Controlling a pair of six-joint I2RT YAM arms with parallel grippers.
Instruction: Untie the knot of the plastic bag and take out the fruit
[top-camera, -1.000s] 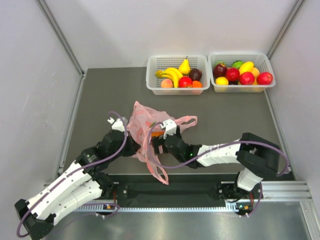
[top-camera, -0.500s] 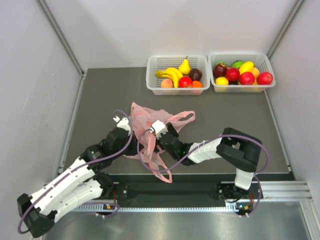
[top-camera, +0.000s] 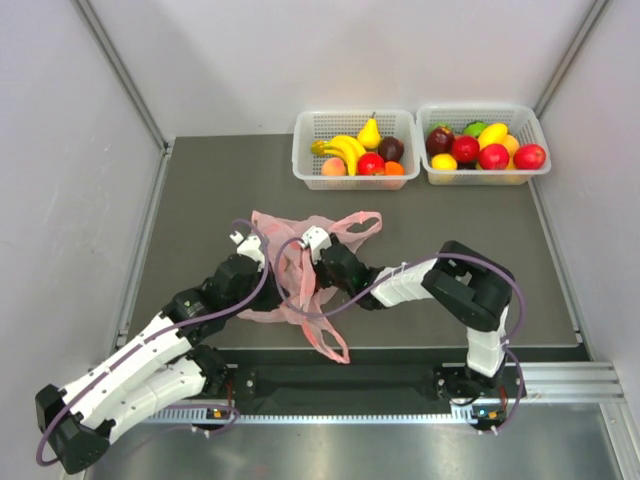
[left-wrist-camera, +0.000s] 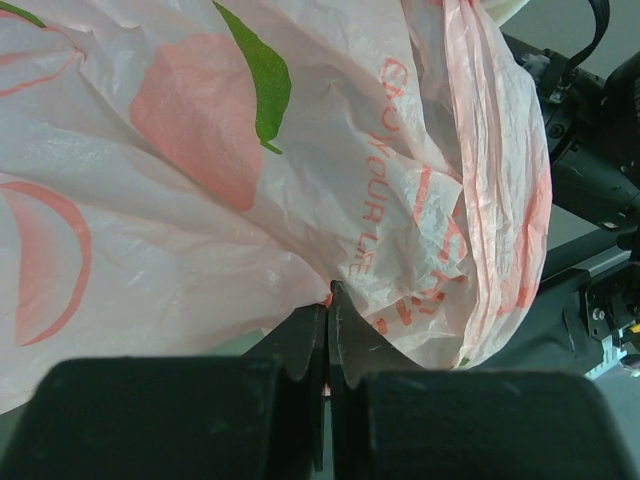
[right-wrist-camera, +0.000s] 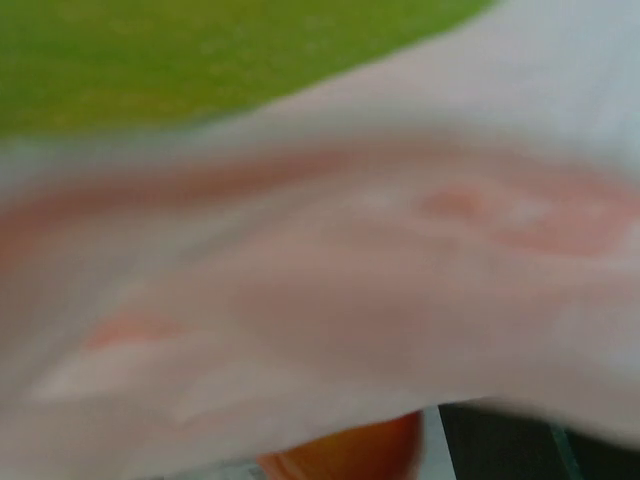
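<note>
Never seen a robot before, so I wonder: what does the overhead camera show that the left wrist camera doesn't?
Only overhead: the left basket and right basket at the far edge. Only left wrist: the left gripper shut on a fold of the plastic bag, plus its red lettering and green leaf print. Both: the plastic bag.

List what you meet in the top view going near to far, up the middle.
black base rail → loose handle loop → plastic bag → table → banana basket, level with the second basket
</note>
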